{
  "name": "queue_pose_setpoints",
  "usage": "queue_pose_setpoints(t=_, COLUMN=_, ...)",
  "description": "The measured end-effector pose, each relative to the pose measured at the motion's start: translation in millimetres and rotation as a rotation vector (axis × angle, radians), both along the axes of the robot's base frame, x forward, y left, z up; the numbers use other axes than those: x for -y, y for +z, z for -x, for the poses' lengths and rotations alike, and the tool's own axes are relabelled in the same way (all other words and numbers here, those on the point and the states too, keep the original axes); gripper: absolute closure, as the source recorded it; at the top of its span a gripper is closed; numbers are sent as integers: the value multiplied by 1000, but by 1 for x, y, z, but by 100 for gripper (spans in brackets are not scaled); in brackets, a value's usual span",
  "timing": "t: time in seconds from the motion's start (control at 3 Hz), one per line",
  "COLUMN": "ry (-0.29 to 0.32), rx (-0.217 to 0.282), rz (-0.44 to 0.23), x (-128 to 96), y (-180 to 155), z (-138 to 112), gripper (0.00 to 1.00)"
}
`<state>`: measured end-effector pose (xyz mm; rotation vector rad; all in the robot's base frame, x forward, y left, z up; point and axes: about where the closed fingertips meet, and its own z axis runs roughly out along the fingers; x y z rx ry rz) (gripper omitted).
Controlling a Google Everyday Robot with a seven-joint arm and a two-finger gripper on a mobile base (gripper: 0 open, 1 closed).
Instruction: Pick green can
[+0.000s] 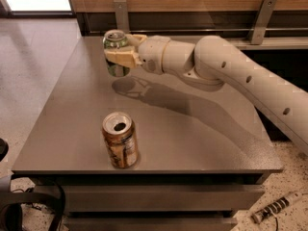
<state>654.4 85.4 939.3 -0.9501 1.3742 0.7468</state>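
Aloft, green can [117, 70], clamped inside gripper [114, 49]

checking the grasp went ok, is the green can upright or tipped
Upright: the green can shows its silver top facing up, clamped in the gripper above the far left of the table.

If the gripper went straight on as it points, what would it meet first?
Nothing new, it seems: the gripper is shut on the green can, and past it, over the table edge, the way looks free.
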Motion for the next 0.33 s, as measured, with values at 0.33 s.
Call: queue_pose_setpoints(t=0.33, ry=-7, rx=49, rz=21, x=14, y=38, z=5, gripper=100)
